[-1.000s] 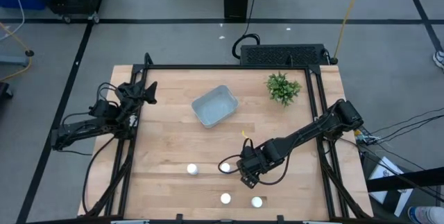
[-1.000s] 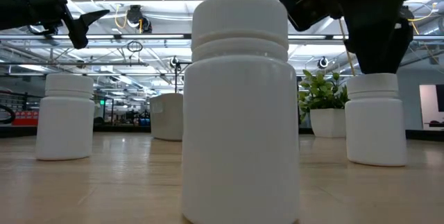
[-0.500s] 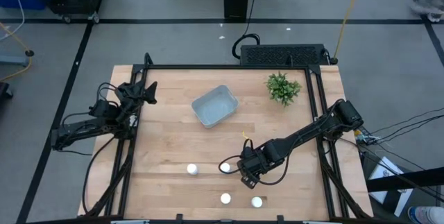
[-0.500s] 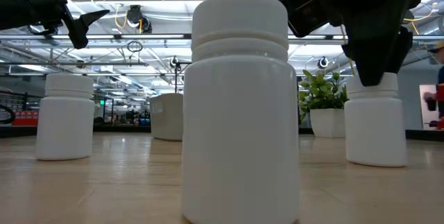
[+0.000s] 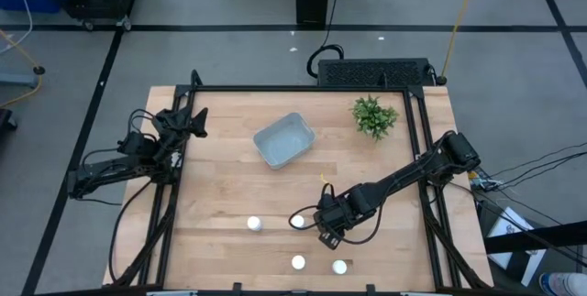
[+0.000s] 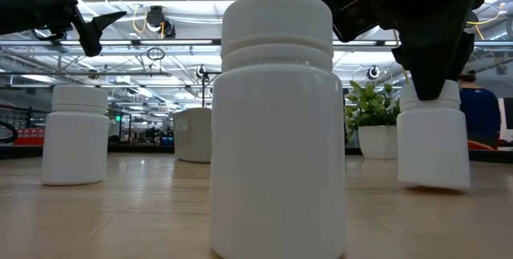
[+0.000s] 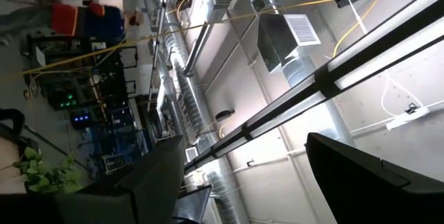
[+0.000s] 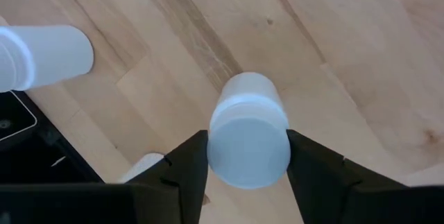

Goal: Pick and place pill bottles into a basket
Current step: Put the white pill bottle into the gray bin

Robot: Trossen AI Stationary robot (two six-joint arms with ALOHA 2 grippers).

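Several white pill bottles stand on their bases on the wooden table: two (image 5: 254, 224) (image 5: 298, 222) left of my right gripper (image 5: 324, 234) and two (image 5: 298, 262) (image 5: 339, 266) by the near edge. My right gripper is shut on another pill bottle (image 8: 248, 137), which the high view hides beneath it. The pale blue-grey basket (image 5: 284, 140) rests flat at the table's far middle. My left gripper (image 5: 193, 122) waits open at the table's left edge, raised and turned toward the ceiling. My right gripper pinches the pill bottle's cap (image 8: 222, 156) between its two fingers, one on each side. The fingers (image 6: 433, 70) come from above, pointing down. The bottle stays nearly upright, tipped a little, its base (image 6: 434, 185) at the table or just off it.
A small green plant (image 5: 374, 115) in a pot stands at the far right. A dark frame (image 5: 303, 88) runs along the table's edges. One bottle (image 6: 276, 123) stands close before the low camera. Bare wood lies between the basket and the bottles.
My right gripper has come down a little around the bottle's cap and taken hold of it. The bottle has tipped slightly, with one side of its base rising off the wood.
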